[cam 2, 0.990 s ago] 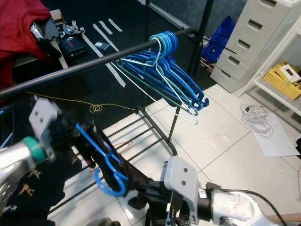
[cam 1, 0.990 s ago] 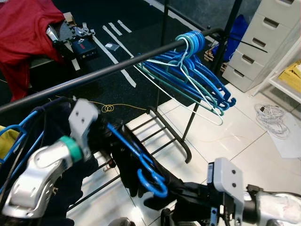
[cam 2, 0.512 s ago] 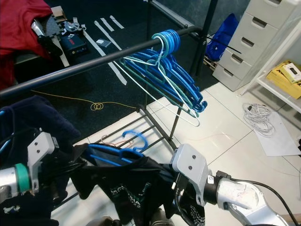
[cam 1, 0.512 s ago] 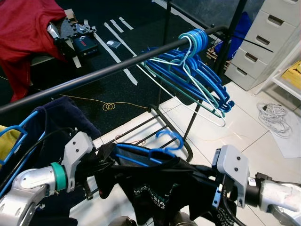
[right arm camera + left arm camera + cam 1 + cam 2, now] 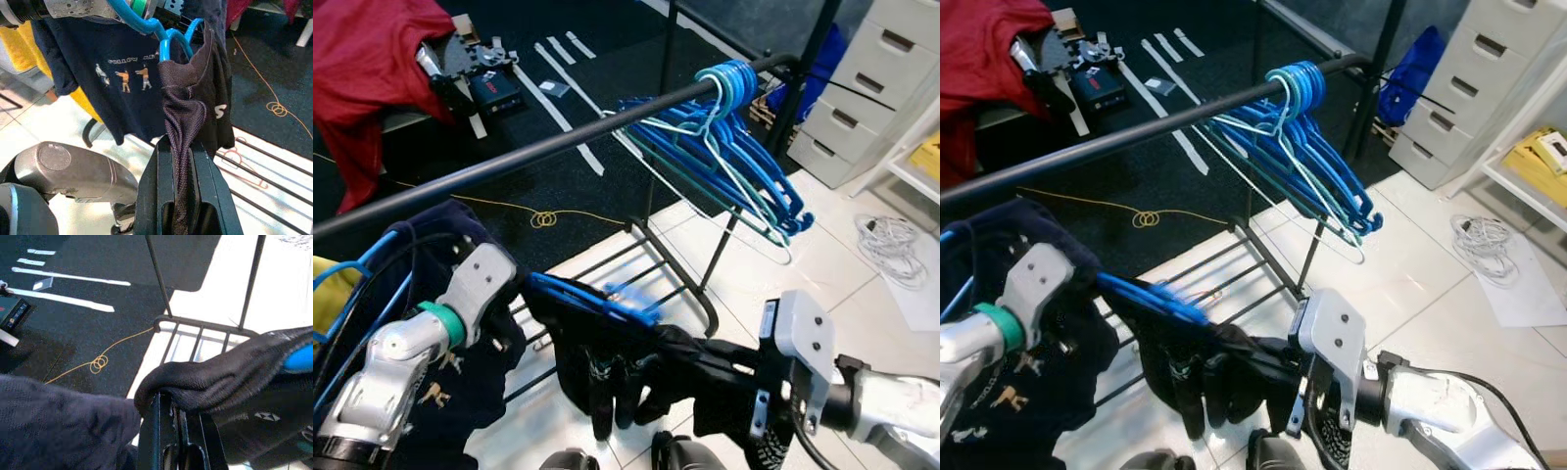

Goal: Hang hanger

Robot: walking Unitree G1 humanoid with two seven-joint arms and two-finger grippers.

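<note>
Silver arms: the left arm point(image 5: 386, 367) wears a green ring, the right arm point(image 5: 891, 416) black cabling, both grey screwed wrist plates.

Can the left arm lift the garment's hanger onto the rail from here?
Probably yes: the left gripper holds the black shirt below the rail, whose stretch above looks free.

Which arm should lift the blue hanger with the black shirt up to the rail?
Probably left: the left end effector sits at the blue hanger, nearer the rail. The right end effector pinches only the black shirt.
</note>
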